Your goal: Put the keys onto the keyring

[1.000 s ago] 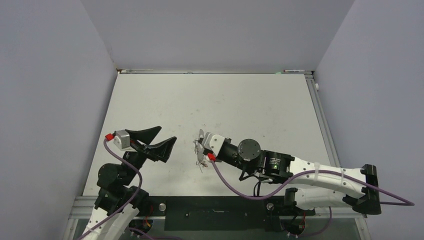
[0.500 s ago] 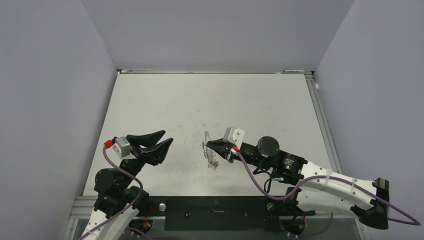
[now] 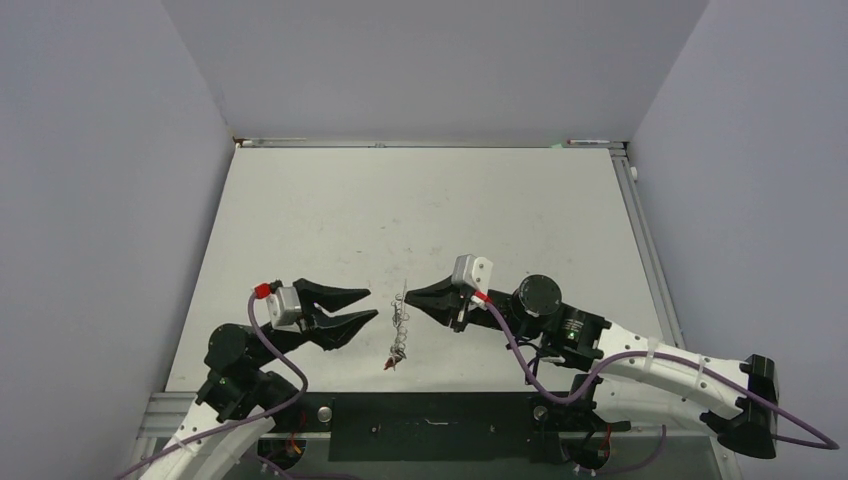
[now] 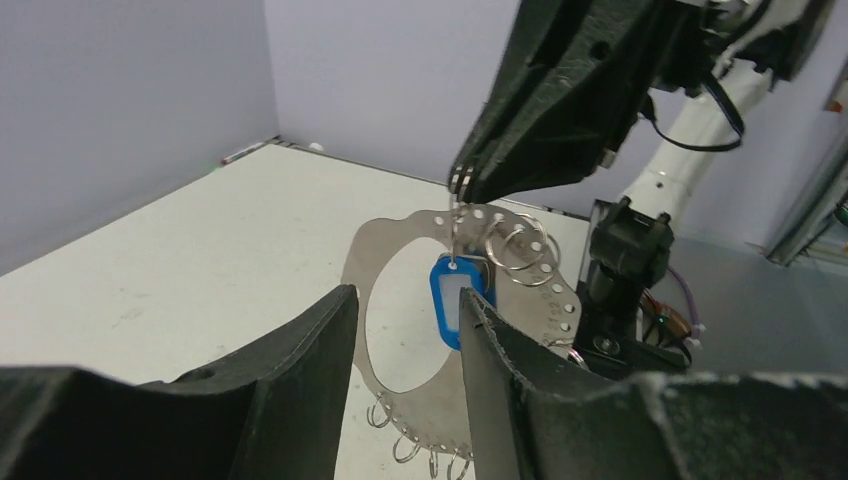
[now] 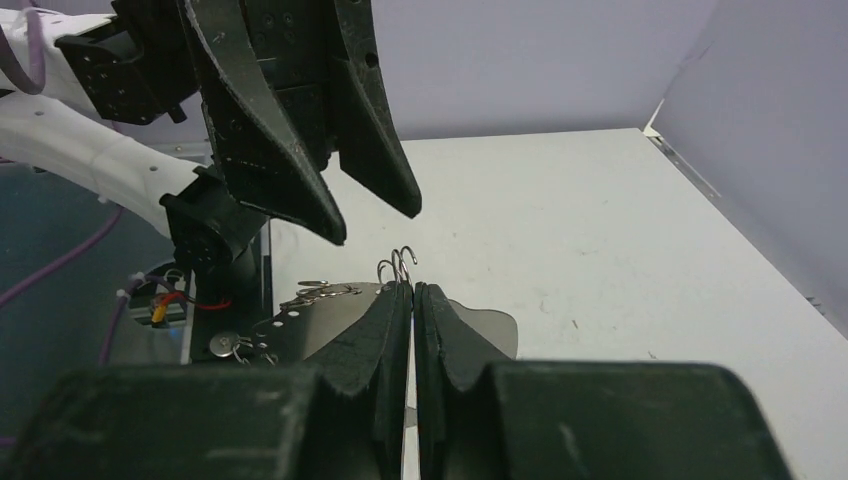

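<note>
- Looking down from above, we see the keyring (image 3: 401, 305) only edge-on, as a thin sliver, so its hole and most of the keys are hard to make out. A red tag (image 3: 389, 366) dangles below it over the table (image 3: 420, 210). Compared with a second ago, the left gripper (image 3: 372, 303) has narrowed from wide to about half open and swung right. The right gripper (image 3: 410, 296) has turned so that the plate now hangs. The keyring sits between the two tips, clamped in the closed right jaws. The left tips stop just short of it and hold nothing.
- From the left wrist, the plate's lower edge is cut off behind the fingers of the left gripper (image 4: 405, 300). The keyring (image 4: 380, 243) hangs upright just beyond the half-open jaws, framed in their gap, with a blue tag (image 4: 457, 300) hanging on it. The right gripper (image 4: 462, 182) pinches its top edge beside the split rings (image 4: 520, 248).
- From the right wrist, the right gripper (image 5: 412, 295) hides most of the keyring (image 5: 320, 315), and its jaws are closed on the plate. The left gripper (image 5: 373, 222) shows part-open higher in this view, apart from the plate.
</note>
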Robot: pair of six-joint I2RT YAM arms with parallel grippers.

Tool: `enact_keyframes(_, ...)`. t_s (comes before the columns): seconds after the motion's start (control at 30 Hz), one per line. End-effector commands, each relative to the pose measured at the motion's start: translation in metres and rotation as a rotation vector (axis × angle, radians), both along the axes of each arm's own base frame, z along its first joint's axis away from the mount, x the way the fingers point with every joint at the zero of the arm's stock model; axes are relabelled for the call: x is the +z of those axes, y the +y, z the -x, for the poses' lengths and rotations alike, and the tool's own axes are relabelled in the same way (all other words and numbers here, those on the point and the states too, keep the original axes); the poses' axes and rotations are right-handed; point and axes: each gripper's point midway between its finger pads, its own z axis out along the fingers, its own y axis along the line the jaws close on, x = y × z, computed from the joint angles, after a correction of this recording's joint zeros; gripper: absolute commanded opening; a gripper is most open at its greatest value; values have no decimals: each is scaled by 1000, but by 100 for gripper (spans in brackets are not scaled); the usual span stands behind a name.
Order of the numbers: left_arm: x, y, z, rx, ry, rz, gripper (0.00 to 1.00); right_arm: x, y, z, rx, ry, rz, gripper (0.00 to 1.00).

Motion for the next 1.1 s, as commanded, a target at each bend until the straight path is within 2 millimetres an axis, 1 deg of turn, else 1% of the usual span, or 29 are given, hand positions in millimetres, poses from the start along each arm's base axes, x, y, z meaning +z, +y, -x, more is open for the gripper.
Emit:
enact_keyframes(0.0, 9, -13, 27, -137, -141, -53, 36, 29, 7, 12, 85, -19, -117, 5)
enact_keyframes(0.07, 5, -18, 33, -187, -145, -76, 35, 27, 10, 15, 111, -18, -102, 5)
enact_keyframes(0.17, 6, -19, 39, -217, -165, -70, 32, 22, 15, 20, 149, -11, -74, 5)
enact_keyframes(0.37, 8, -16, 41, -206, -188, -50, 24, 18, 18, 28, 197, 12, -83, 5)
enact_keyframes(0.53, 5, -18, 38, -208, -170, -54, 22, 19, 22, 31, 224, 19, -93, 5)
enact_keyframes(0.77, 4, -19, 41, -224, -161, -44, 21, 19, 26, 31, 232, 29, -97, 5)
enact_keyframes(1.07, -1, -21, 39, -231, -130, -47, 19, 23, 26, 30, 226, 36, -116, 5)
